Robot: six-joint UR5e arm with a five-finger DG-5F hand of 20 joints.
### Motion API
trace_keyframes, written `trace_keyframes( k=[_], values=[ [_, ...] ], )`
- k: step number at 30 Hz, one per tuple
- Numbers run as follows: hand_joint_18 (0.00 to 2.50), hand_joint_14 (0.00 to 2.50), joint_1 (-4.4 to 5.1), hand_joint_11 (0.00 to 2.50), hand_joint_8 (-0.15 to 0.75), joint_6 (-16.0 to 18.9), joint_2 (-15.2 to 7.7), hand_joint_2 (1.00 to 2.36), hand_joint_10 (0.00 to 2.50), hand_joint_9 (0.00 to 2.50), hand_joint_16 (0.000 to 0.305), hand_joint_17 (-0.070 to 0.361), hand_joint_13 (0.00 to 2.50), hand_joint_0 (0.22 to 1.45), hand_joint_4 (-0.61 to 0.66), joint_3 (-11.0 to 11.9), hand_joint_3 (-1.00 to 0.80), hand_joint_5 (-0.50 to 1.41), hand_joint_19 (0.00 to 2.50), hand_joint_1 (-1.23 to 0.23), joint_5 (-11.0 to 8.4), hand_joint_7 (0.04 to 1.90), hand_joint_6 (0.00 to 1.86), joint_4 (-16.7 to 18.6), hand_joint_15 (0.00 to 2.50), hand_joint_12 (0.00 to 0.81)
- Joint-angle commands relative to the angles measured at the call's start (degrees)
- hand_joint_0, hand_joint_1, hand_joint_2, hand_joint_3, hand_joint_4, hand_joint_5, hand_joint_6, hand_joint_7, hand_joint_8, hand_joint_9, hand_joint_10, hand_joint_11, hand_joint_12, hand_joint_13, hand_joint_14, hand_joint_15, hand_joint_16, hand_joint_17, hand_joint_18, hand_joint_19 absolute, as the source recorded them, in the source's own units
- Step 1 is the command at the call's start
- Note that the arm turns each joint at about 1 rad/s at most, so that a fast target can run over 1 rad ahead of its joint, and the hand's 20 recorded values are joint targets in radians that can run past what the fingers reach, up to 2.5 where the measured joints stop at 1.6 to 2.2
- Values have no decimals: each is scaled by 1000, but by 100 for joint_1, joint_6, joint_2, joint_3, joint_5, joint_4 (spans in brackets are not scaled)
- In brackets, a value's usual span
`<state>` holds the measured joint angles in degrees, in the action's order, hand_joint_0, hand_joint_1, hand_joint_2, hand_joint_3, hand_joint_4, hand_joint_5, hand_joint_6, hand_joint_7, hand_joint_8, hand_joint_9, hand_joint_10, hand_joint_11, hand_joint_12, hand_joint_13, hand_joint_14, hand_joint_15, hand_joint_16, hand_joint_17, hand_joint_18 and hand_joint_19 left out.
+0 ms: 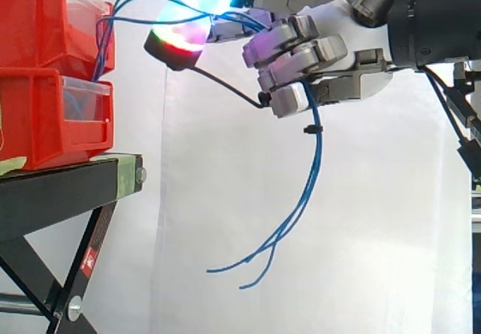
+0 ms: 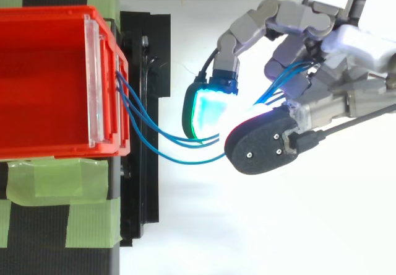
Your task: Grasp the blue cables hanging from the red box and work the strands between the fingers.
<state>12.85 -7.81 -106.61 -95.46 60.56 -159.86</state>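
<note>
Apparently three blue cables point(image 1: 310, 180) pinched in hand point(image 1: 353, 56).

No text, number or sign is reading legibly in either view. A small red sticker point(image 1: 89, 259) is showing on the slanted leg of the black stand point(image 1: 52, 189); its white marking is coming out too small to decipher.

You see the bins point(image 1: 45, 116) stacked on the stand point(image 1: 60, 187), at its edge nearest the hand point(image 1: 342, 52) — cables point(image 1: 317, 157) run from them across into it, then hang below.
</note>
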Motion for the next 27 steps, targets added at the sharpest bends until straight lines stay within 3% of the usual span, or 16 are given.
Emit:
trace_keyframes(
  k=[1,9,19,22,24,26,27],
  values=[
    [1785,2500,-2,2104,351,-37,0,1012,2500,1178,73,163,1549,977,-62,1,-327,77,681,-748,87,762,1154,-142,1251,507],
    [1785,2500,24,2104,351,-63,0,1013,2500,1178,73,163,1549,999,-55,1,-320,70,681,-754,263,763,1151,-494,1251,507],
    [1785,2500,33,2104,351,-81,-9,1015,2500,1178,73,163,1549,1036,-50,1,-282,80,681,-769,324,775,1134,-573,1251,507],
    [1785,2500,33,2104,351,-81,0,1017,2500,1178,73,163,1549,988,-6,1,-359,65,681,-769,324,777,1112,-564,1251,507],
    [1785,2500,33,2104,351,-81,0,1015,2500,1178,73,163,1549,975,26,1,-522,50,681,-781,333,762,1107,-555,1251,507],
    [1785,2500,33,2104,351,-81,0,1014,2500,1178,73,163,1549,985,9,1,-563,46,681,-784,333,755,1111,-555,1251,507],
    [1785,2500,24,2104,351,-81,0,1015,2500,1178,73,163,1549,1047,-9,1,-489,45,681,-781,342,745,1121,-547,1251,507]
  ],
)
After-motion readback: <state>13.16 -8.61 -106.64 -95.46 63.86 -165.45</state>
